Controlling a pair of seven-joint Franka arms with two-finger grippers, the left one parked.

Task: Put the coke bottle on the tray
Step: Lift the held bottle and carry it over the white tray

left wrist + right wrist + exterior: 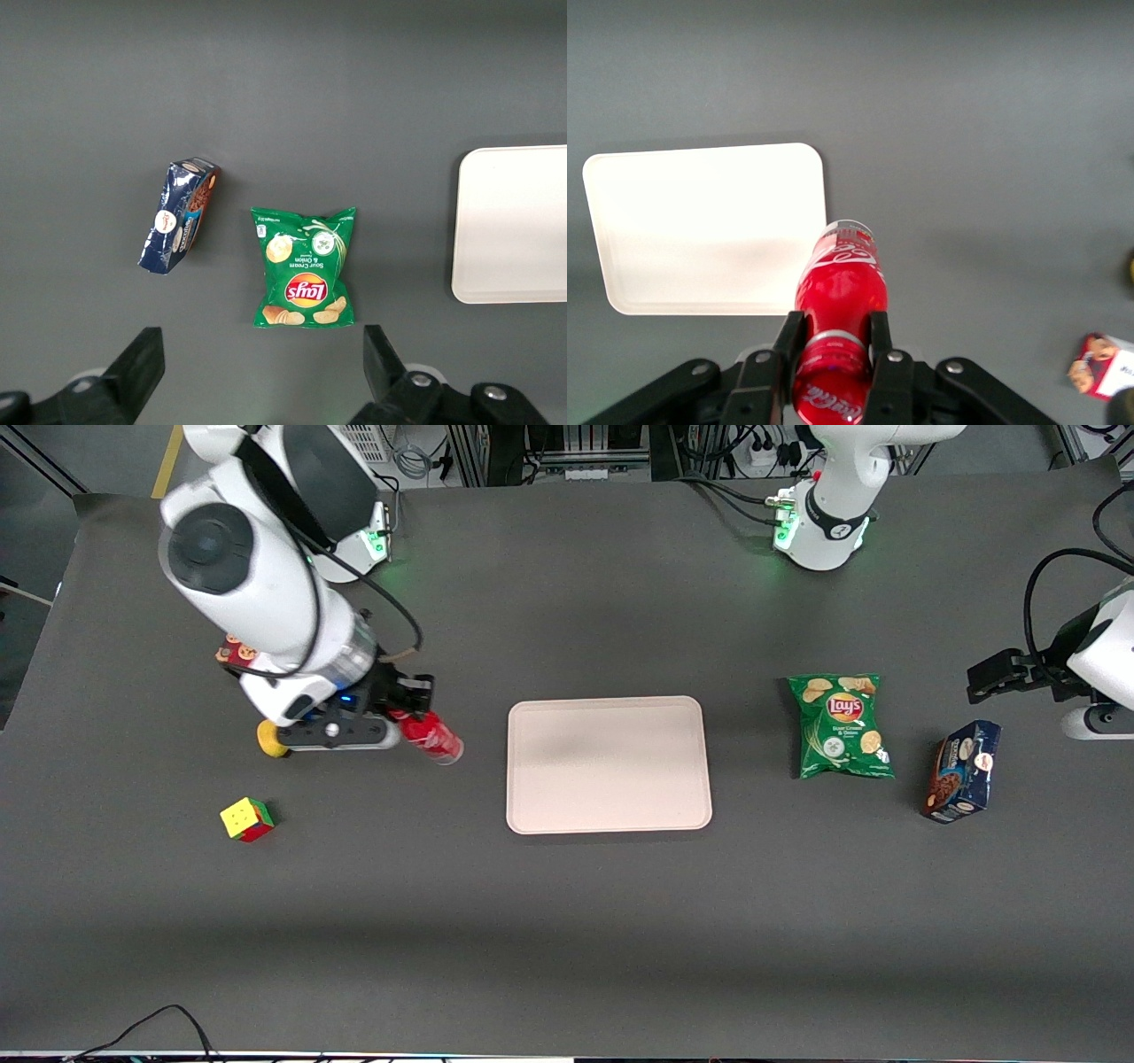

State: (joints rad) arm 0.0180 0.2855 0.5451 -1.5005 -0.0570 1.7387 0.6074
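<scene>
Above dark grey table [567,921] we see our gripper [833,354] clamping the coke bottle [837,292], its base end slanting toward the tray [609,764].

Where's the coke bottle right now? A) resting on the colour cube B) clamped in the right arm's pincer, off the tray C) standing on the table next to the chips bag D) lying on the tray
B: the pincer is shut on the coke bottle, held lifted beside the tray, which is bare.
</scene>
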